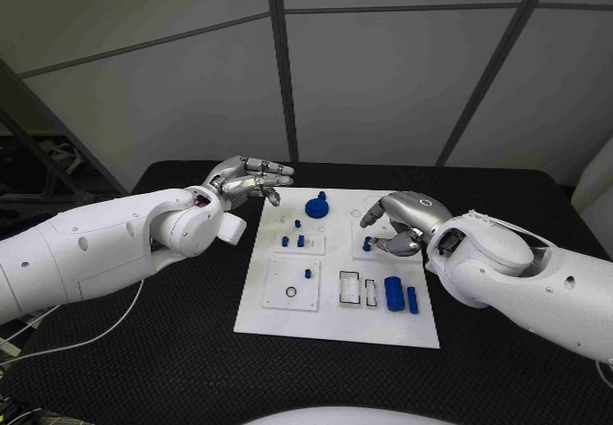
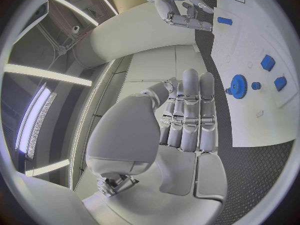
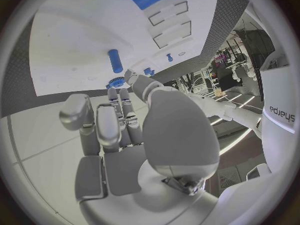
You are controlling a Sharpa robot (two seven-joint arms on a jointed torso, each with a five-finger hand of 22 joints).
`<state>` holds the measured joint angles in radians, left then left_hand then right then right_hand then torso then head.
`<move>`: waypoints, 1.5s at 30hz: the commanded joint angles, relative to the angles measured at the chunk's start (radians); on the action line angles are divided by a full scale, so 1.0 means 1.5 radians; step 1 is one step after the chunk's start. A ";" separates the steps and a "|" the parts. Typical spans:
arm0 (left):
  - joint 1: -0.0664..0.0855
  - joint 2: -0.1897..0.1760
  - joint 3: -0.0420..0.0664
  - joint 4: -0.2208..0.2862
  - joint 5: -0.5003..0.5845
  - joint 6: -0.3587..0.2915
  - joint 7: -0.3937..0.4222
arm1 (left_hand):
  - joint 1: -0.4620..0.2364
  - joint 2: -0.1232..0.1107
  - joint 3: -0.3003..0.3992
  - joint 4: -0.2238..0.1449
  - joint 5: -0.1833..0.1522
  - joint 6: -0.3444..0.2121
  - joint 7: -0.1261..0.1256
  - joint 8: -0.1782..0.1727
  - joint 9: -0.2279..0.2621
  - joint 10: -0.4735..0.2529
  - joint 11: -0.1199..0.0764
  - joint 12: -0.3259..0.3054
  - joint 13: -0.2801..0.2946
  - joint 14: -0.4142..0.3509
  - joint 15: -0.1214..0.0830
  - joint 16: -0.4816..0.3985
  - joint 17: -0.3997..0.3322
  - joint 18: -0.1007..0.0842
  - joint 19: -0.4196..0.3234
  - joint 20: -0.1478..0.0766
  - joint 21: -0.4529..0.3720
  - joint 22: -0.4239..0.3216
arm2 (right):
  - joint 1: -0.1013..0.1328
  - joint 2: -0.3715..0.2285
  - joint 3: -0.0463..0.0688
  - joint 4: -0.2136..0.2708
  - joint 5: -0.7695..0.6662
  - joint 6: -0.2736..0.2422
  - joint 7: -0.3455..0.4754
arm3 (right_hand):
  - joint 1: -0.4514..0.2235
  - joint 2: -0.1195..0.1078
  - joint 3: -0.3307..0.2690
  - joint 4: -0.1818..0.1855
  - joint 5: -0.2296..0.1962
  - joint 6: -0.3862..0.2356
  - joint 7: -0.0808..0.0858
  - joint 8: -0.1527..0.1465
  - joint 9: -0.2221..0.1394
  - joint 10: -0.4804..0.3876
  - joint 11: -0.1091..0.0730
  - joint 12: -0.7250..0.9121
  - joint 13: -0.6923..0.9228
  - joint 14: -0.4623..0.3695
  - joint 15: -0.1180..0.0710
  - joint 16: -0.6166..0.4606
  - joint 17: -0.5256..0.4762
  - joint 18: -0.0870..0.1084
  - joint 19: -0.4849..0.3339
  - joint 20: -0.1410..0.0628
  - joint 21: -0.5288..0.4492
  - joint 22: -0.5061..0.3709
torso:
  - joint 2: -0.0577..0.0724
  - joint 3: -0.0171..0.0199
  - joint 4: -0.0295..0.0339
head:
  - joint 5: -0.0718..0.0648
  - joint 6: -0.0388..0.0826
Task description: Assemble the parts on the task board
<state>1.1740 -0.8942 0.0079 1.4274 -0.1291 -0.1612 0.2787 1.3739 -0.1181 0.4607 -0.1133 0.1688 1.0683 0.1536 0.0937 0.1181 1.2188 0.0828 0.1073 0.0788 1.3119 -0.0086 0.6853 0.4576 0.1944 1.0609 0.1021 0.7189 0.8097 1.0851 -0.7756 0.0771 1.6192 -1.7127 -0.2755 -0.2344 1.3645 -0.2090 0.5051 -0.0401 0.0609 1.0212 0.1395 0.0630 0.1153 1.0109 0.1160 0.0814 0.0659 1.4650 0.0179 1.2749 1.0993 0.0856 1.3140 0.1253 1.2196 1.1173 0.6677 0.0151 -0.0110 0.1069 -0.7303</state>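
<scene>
A: Left hand (image 1: 249, 181) first. We see it hovering off the board's (image 1: 288, 323) ten-o'clock corner, fingers curled loosely with the tips apart, nothing in them. The wrist view shows the same hand (image 2: 187, 117) with its fingers straight, lying side by side, palm bare.

B: And the right hand (image 1: 402, 221)? We place it over the board's two-o'clock part, fingers bent down toward a small blue peg (image 1: 367, 243) standing in a raised white block (image 1: 370, 252).

A: Does it hold that peg?

B: No. The fingertips look close to it, but they are well above it. From its own wrist the right hand (image 3: 119, 120) shows curled fingers with a blue cylinder (image 3: 115, 61) and a blue gear (image 3: 116, 83) lying just beyond them on the board.

A: Other parts, then. We see the gear (image 1: 315, 209) near the board's twelve-o'clock edge, and two short pegs (image 1: 292, 240) upright in the block at about ten o'clock of the board's centre.

B: At five o'clock lie a thick blue cylinder (image 1: 395, 293) and a thin blue bar (image 1: 413, 299), side by side, beside two rectangular slots (image 1: 349, 288). At seven o'clock a square plate (image 1: 291, 285) carries a small black ring (image 1: 291, 292).
</scene>
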 commanded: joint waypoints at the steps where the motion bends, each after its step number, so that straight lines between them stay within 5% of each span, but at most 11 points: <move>1: 0.001 0.000 0.000 0.001 0.002 0.007 0.004 | -0.005 -0.001 -0.004 0.000 -0.003 -0.003 0.004 -0.003 -0.001 -0.004 0.003 -0.004 0.001 0.000 0.004 -0.003 -0.001 -0.008 -0.005 -0.001 -0.003 -0.001 | 0.002 0.002 0.001 -0.003 0.000 0.071 -0.011 | 0.000 -0.005 -0.005 0.001 -0.003 -0.001 -0.002 0.000 -0.001 -0.006 0.000 0.000 0.000 0.008 0.004 0.003 0.000 0.012 0.002 0.002 -0.002 -0.001 | 0.000 0.0002 0.0000 | 0.000 -0.001; 12: 0.001 -0.001 0.000 0.001 0.002 0.006 0.003 | -0.005 -0.001 -0.004 0.000 -0.003 -0.003 0.004 -0.003 -0.001 -0.004 0.003 -0.004 0.001 0.000 0.004 -0.003 -0.001 -0.008 -0.005 -0.001 -0.003 -0.001 | 0.003 0.020 0.001 -0.025 -0.003 0.116 -0.012 | 0.002 0.003 -0.011 0.009 -0.005 0.002 -0.004 0.001 -0.005 0.009 -0.003 0.011 0.002 0.010 0.002 0.007 0.005 0.011 0.008 0.001 0.002 0.006 | 0.000 0.0001 0.0005 | 0.000 -0.004; 22: 0.001 -0.002 0.000 0.001 0.002 0.005 0.002 | -0.005 -0.001 -0.004 0.000 -0.003 -0.003 0.004 -0.003 -0.001 -0.004 0.003 -0.004 0.001 0.000 0.004 -0.003 -0.001 -0.008 -0.005 -0.001 -0.003 -0.001 | 0.003 0.034 0.001 -0.038 -0.004 0.105 -0.013 | 0.008 0.030 0.021 0.020 -0.005 0.027 0.004 0.006 -0.007 0.077 -0.017 0.026 0.005 0.017 -0.010 0.026 0.027 0.002 0.032 -0.008 0.033 0.045 | 0.000 0.0007 -0.0007 | 0.001 -0.006; 30: 0.001 -0.002 0.000 0.001 0.002 0.004 0.001 | -0.004 0.000 -0.004 -0.001 -0.003 -0.003 0.004 -0.003 -0.001 -0.004 0.003 -0.004 0.001 0.000 0.004 -0.004 -0.001 -0.008 -0.005 -0.001 -0.004 -0.001 | 0.003 0.039 0.000 -0.044 -0.015 0.100 -0.022 | 0.012 0.048 0.039 0.021 -0.005 0.068 -0.009 0.019 0.000 0.144 -0.036 0.034 0.012 0.020 -0.025 0.036 0.039 -0.003 0.046 -0.021 0.054 0.070 | 0.000 0.0007 -0.0002 | 0.000 -0.008; 39: 0.001 -0.003 0.000 0.001 0.002 0.005 0.000 | -0.004 0.000 -0.004 -0.001 -0.003 -0.003 0.004 -0.003 -0.001 -0.004 0.003 -0.004 0.001 0.000 0.004 -0.004 -0.001 -0.008 -0.005 -0.001 -0.004 -0.001 | 0.003 0.041 0.000 -0.045 -0.040 0.049 -0.031 | 0.029 0.064 0.044 0.004 -0.003 0.094 -0.017 0.025 0.009 0.177 -0.046 0.034 0.020 0.022 -0.034 0.042 0.047 -0.007 0.055 -0.032 0.068 0.088 | 0.000 0.0004 -0.0003 | 0.000 -0.009; 45: 0.001 -0.003 0.000 0.001 0.002 0.005 0.000 | -0.003 0.001 -0.003 -0.001 -0.003 -0.003 0.004 -0.003 -0.001 -0.004 0.003 -0.004 0.001 0.000 0.004 -0.004 -0.001 -0.008 -0.005 -0.001 -0.004 -0.001 | 0.002 0.024 0.001 -0.015 -0.046 -0.002 -0.022 | 0.033 0.064 0.047 -0.005 0.007 0.096 -0.017 0.023 0.011 0.182 -0.047 0.030 0.022 0.023 -0.035 0.045 0.050 -0.009 0.060 -0.034 0.075 0.097 | -0.001 0.0009 -0.0004 | 0.001 -0.011</move>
<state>1.1739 -0.8983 0.0075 1.4278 -0.1290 -0.1614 0.2762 1.3739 -0.1181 0.4608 -0.1132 0.1688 1.0647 0.1572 0.0937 0.1181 1.2189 0.0828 0.1073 0.0787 1.3119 -0.0085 0.6854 0.4579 0.1943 1.0609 0.1021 0.7190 0.8090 1.0857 -0.7331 0.0762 1.5824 -1.7568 -0.1911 -0.2730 1.4041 -0.1242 0.5758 -0.0419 0.0669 1.1571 0.1146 0.0977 0.1302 1.2511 0.0698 0.1313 0.0991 1.4668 -0.0308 1.3366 1.1737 0.0853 1.3959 0.0749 1.3277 1.2620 0.6675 0.0161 -0.0112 0.1078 -0.7455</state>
